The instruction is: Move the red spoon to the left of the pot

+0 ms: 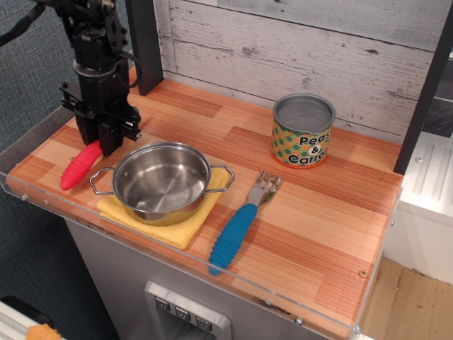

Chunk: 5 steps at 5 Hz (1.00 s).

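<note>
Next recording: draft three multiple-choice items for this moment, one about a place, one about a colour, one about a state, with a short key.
1. Where does the toy spoon with the ribbed red handle lie relative to the shallow stainless-steel pot?
A. Inside it
B. To its left in the picture
C. Behind the tin can

2. What colour is the handle of the metal fork?
A. Blue
B. Green
C. Yellow

3. What sits inside the steel pot?
A. The fork
B. A tin can
C. Nothing visible

Key: 1 B, the red handle is held just above the wooden counter left of the pot, in the black gripper. 2 A, the ribbed handle is blue. 3 C, the bare shiny bottom shows; the pot stands on a yellow cloth, and the "Peas & Carrots" can stands apart.
</note>
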### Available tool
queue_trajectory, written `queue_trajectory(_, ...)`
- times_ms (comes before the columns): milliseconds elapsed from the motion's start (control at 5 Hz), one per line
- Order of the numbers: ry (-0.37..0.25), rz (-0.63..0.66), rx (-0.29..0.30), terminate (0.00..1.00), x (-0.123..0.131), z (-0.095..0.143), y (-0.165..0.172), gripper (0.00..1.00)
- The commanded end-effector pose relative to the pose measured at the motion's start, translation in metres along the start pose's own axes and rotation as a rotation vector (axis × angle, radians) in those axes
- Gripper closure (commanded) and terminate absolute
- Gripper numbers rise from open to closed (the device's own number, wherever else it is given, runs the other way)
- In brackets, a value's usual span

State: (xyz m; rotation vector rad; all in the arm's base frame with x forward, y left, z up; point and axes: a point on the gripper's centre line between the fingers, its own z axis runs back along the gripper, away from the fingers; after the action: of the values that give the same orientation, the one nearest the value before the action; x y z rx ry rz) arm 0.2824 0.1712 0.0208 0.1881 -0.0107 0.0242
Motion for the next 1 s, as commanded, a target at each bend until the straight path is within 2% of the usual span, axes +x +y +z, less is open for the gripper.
queue_trajectory(0, -0.029, -0.005, -0.006, 0.0, -0.006, 0.013, 0.01, 0.0)
queue_trajectory(400, -0.053, 0.006, -0.025, 0.0, -0.009, 0.019, 0.012, 0.0)
queue_trajectory(800, -0.087, 0.068, -0.041, 0.0, -0.007, 0.039, 0.02, 0.0)
